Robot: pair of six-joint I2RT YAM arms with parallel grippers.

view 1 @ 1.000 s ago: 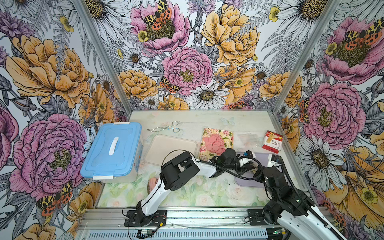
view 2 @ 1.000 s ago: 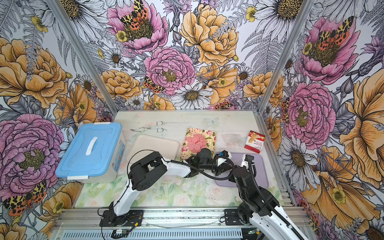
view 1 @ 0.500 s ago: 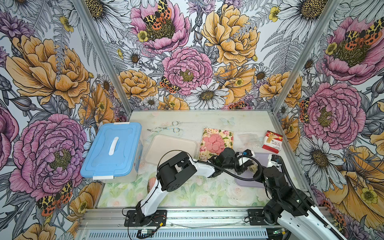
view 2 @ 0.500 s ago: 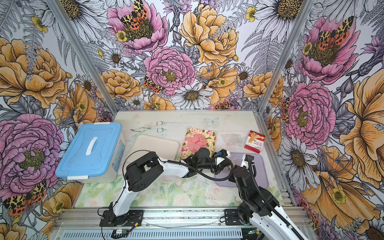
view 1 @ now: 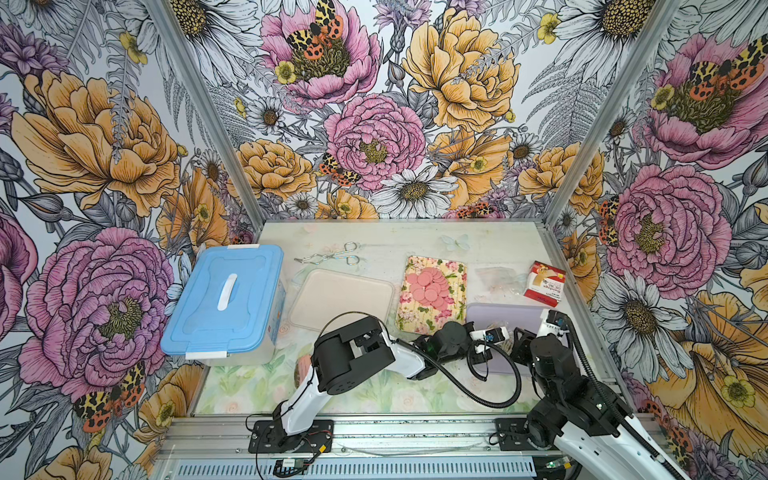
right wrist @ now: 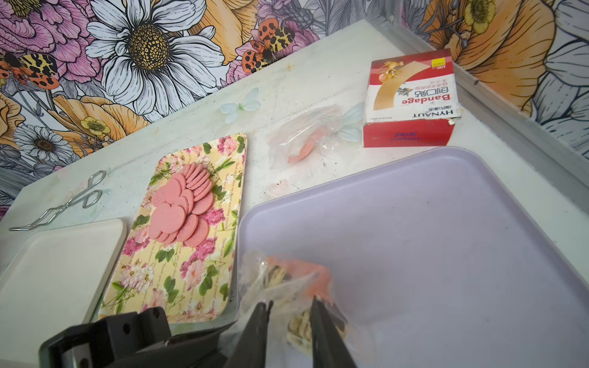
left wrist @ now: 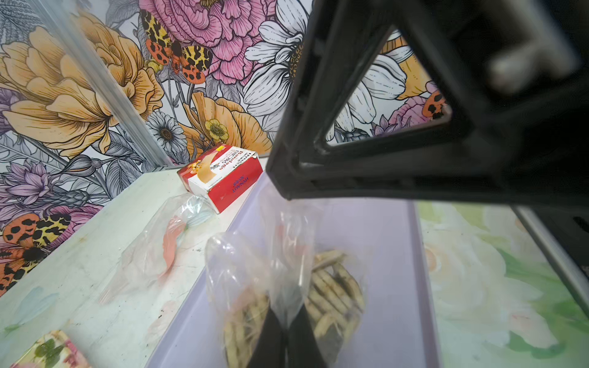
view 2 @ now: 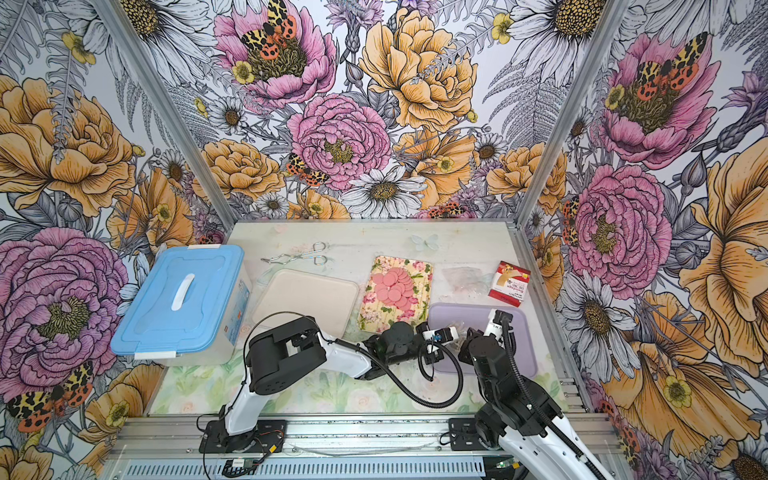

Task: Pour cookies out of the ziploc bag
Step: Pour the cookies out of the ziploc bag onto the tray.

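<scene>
Looking at the left gripper [left wrist: 286, 318], is it holding something? — Mia

Yes. Its two fingers are squeezed tight on the see-through ziploc bag [left wrist: 287, 255]. The plastic is pinched between them. — Ben

Where is the bag? — Mia

It is over the purple tray [left wrist: 366, 223], near the side next to the flowery tray [right wrist: 178, 293]. I cannot tell if it rests on the tray or hangs a little above it. — Ben

And the cookies? — Mia

The beige and brown cookies [left wrist: 334, 286] are inside the bag, all bunched up together. — Ben

What about the right gripper [right wrist: 290, 306]? — Mia

Its fingers are apart, with a gap. Part of the bag sits in that gap. I cannot tell if the fingers touch the plastic. — Ben

What else is there? — Mia

Pink cookies [right wrist: 181, 207] lie in a pile on the flowery tray. A second bag [right wrist: 306, 140] lies flat on the table just beside the red bandage box [right wrist: 411, 98], with something pink in it. In a top view, the flowery tray is between the purple tray and a beige tray [view 1: 340, 299]. A blue box [view 1: 224, 299] stands next to the beige tray, and metal tongs [view 1: 332, 255] lie behind it. — Ben
</scene>
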